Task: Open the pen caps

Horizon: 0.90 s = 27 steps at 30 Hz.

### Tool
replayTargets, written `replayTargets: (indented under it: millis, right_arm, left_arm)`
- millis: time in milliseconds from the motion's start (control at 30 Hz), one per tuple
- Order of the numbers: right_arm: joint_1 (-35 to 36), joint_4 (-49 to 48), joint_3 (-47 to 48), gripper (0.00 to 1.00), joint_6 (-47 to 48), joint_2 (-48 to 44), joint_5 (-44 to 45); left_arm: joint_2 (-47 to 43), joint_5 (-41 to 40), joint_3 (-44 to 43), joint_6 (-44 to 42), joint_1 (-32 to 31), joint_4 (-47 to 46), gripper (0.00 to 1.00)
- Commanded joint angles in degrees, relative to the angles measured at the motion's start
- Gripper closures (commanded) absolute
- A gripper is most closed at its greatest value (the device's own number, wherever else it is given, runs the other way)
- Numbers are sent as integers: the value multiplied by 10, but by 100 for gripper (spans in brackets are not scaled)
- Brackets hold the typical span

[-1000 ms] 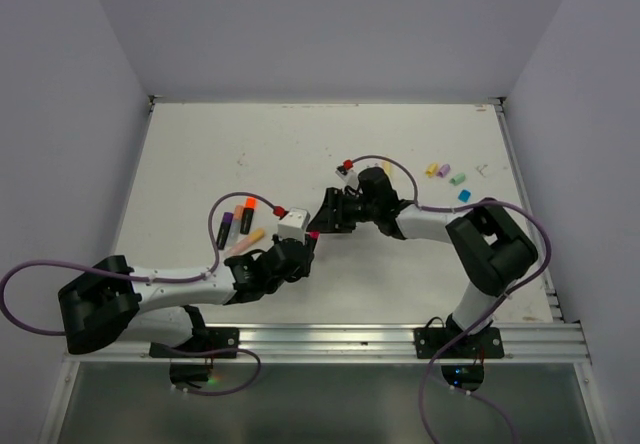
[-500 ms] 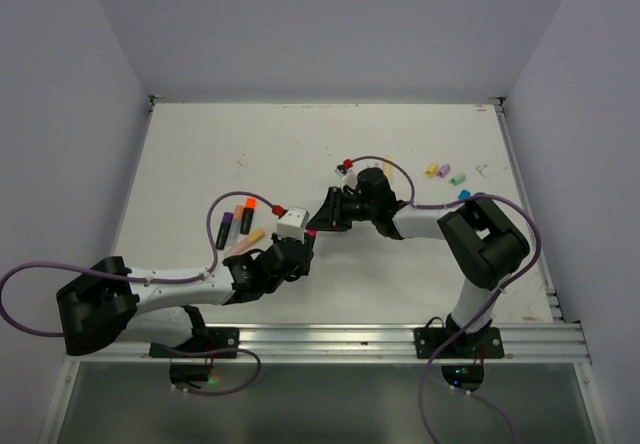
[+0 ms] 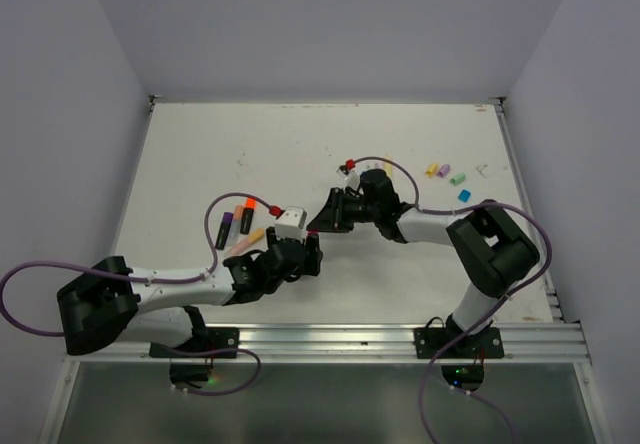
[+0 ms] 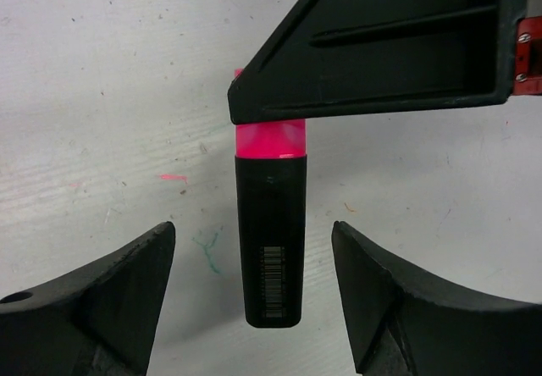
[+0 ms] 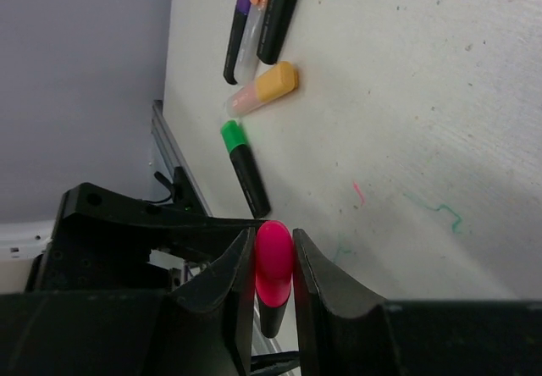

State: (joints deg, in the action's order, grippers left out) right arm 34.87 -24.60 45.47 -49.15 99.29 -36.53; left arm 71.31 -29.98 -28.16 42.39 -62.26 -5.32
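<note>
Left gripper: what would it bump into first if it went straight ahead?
Probably the black barrel of the pink highlighter, which lies right between the open fingers of the left gripper. Just beyond, the right gripper pinches its pink cap. How near the barrel is, I can't tell.

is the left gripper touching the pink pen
Apart. In the left wrist view the left gripper stands open, bare table showing between each finger and the pink pen.
</note>
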Motion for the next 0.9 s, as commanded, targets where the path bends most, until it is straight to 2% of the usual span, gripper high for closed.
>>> replayTargets:
  millis: [0,100,167,200,233,367,400,533,633,867]
  right_arm:
    - [2,-8,0,100,-13,-44,7]
    - [2,-1,3,100,-15,-60,9]
    - [2,6,7,100,-15,-66,9]
    - [2,6,6,100,-14,-69,15]
    - [1,16,4,100,-10,-73,23]
    - [-19,85,8,100,49,-119,122]
    - [-30,93,8,100,55,-125,142]
    - [-102,69,0,100,35,-140,135]
    - [-155,53,13,100,21,-120,110]
    - [-233,81,42,100,17,-122,106]
  left_arm:
    - [14,-4,-1,-2,2,-37,23]
    - [28,13,-4,-11,3,-54,27]
    - [27,30,-1,-21,2,-86,59]
    - [26,50,1,-34,2,-96,92]
    - [24,61,2,-40,3,-114,100]
    - [11,126,24,-65,18,-160,100]
    - [3,149,35,-64,21,-198,100]
    - [-13,214,82,-50,48,-261,100]
    - [-11,223,87,-54,53,-281,100]
    - [34,261,50,-75,63,-299,100]
